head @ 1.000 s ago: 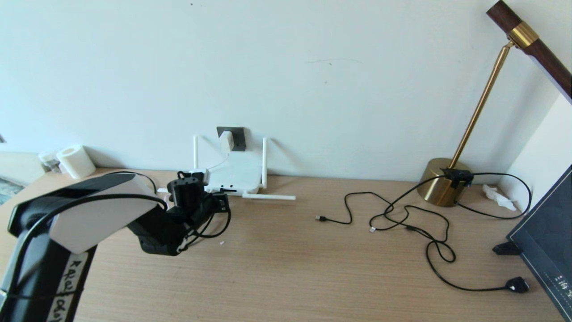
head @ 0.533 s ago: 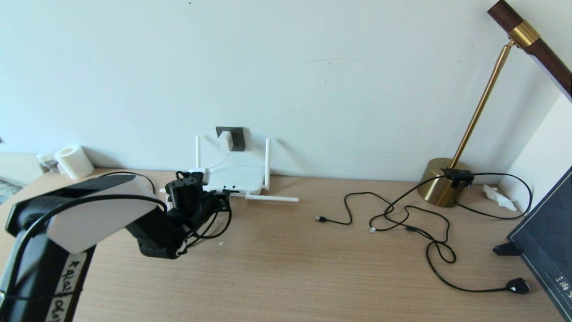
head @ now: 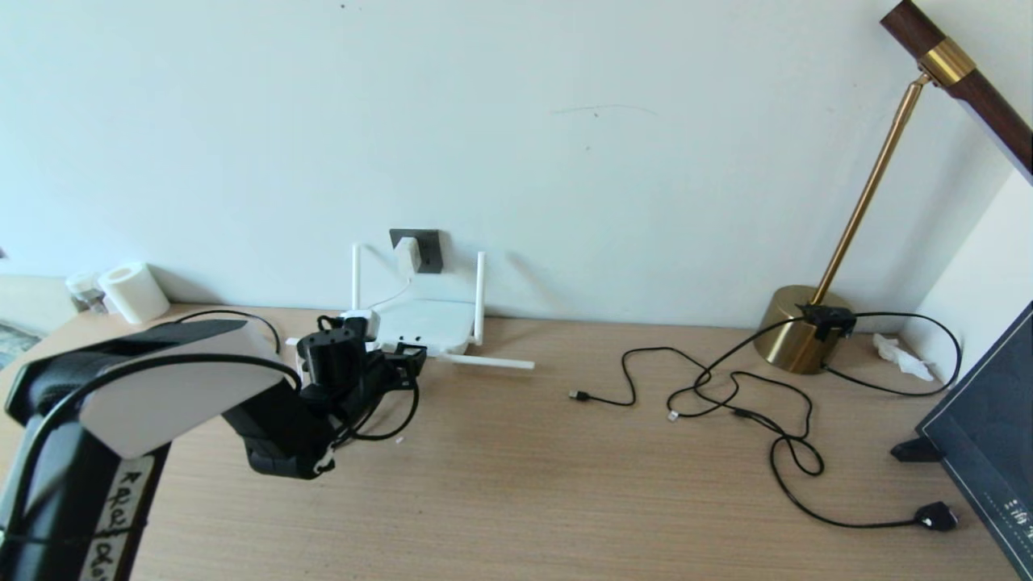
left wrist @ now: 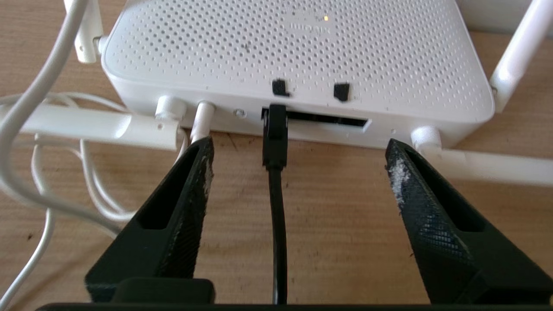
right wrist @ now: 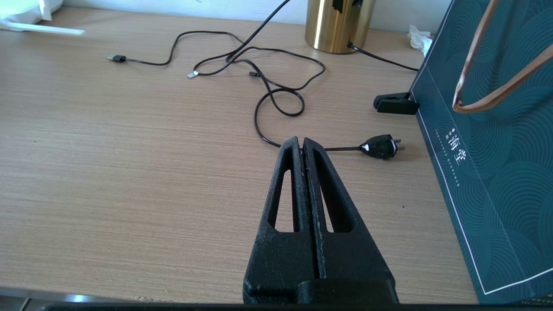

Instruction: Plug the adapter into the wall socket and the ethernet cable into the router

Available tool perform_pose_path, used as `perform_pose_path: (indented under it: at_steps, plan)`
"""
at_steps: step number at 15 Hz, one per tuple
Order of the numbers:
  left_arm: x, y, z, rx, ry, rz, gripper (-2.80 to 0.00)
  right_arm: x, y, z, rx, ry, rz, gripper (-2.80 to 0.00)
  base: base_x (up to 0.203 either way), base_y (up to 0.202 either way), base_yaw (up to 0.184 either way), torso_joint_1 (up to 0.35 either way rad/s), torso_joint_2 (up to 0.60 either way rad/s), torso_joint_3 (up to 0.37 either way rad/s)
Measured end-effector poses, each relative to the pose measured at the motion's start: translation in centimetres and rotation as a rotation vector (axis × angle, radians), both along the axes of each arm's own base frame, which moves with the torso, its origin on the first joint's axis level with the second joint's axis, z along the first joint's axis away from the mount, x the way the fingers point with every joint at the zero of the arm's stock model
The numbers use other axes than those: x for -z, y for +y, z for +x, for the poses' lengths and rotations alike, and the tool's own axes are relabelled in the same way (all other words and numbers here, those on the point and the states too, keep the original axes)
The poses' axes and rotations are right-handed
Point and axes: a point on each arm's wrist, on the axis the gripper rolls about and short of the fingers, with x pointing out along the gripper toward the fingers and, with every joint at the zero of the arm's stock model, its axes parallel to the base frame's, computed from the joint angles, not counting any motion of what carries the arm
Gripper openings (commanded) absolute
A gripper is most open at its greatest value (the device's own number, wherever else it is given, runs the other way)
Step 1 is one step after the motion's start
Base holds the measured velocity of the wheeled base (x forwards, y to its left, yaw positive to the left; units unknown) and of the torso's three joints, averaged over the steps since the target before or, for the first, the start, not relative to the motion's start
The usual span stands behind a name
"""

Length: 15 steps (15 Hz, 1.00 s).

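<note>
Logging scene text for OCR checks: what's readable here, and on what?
"海堂": white characters on the dark teal bag; a smaller line beside them is too small to read.
Handwritten label on the left arm: not legible.
Faint embossed mark on the router, beside its lit LED: too blurred to read.

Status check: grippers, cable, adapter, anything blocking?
Left gripper open at router; right gripper shut, parked. Ethernet cable in router port, adapter in wall socket. Nothing blocking.

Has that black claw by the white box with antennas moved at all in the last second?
Yes. The left gripper has drifted slightly back from the router, toward the camera along the table. Its fingers stand open, and the ethernet cable sits plugged in.
</note>
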Motion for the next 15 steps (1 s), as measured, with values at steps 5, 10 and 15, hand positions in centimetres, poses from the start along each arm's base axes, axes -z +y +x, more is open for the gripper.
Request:
perform_pose_path:
  at_steps: [5,10,15]
  plan:
    - [-1.7,-0.4,-2.5,0.023,0.017,0.014,-2.57,0.0,0.0,0.0,0.000,0.000,0.000,-2.80,0.000,0.000,0.000,0.000,0.00,0.000]
    - [-6.0,-2.1,-7.0,0.087,-0.034,0.006,-2.80,0.0,0.0,0.0,0.000,0.000,0.000,-2.80,0.000,0.000,0.000,0.000,0.00,0.000]
    - [-12.9,-3.0,-12.7,0.153,-0.232,-0.039,-2.80,0.0,0.0,0.0,0.000,0.000,0.000,-2.80,0.000,0.000,0.000,0.000,0.00,0.000]
